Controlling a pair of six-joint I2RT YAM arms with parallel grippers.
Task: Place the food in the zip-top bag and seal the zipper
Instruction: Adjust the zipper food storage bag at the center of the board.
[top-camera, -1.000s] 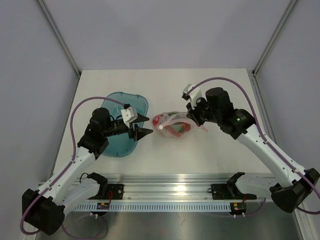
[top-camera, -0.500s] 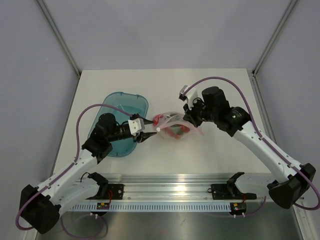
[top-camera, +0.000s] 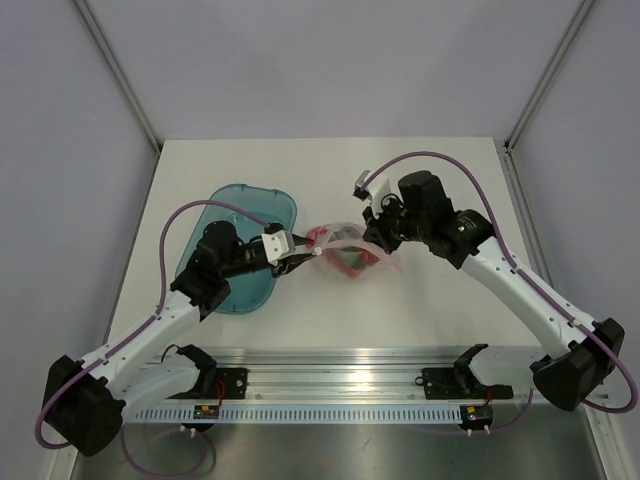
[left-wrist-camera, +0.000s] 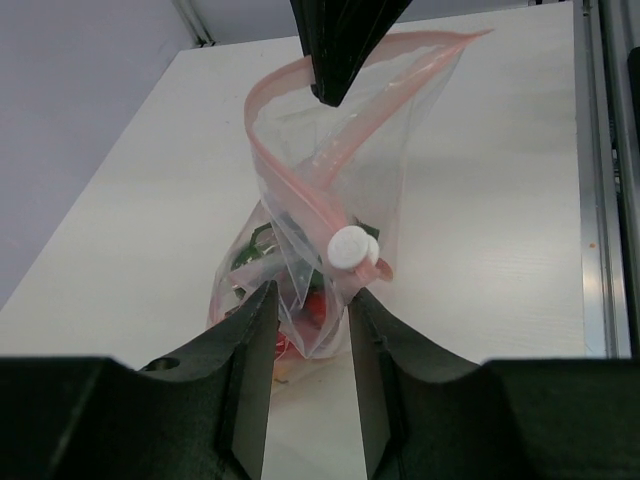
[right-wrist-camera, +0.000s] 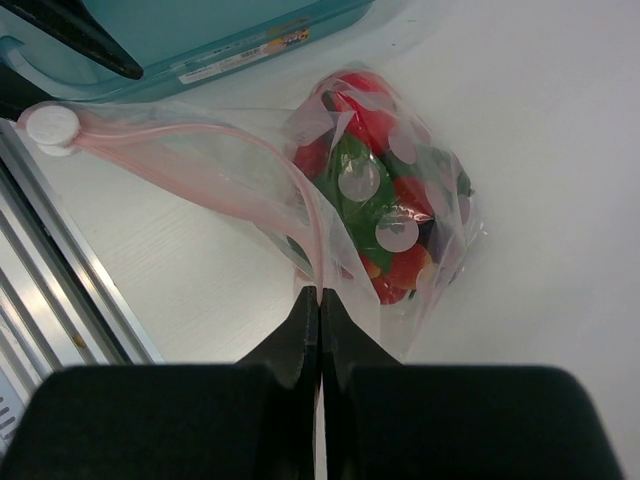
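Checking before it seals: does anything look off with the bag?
Nothing spilled; the food sits inside the bag. The zipper is twisted into an open loop, one end pinched by the right gripper, so it lies askew.

L fingers (left-wrist-camera: 248, 340) apart; R fingers (right-wrist-camera: 297, 338) pressed together; both arms stretched inward.

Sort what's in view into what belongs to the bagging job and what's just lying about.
Belongs to the job:
zip-top bag
food, inside the bag
zipper with its white slider
right gripper, pinching the bag's mouth
left gripper, open near the slider

Just lying about:
teal tray, beside the bag
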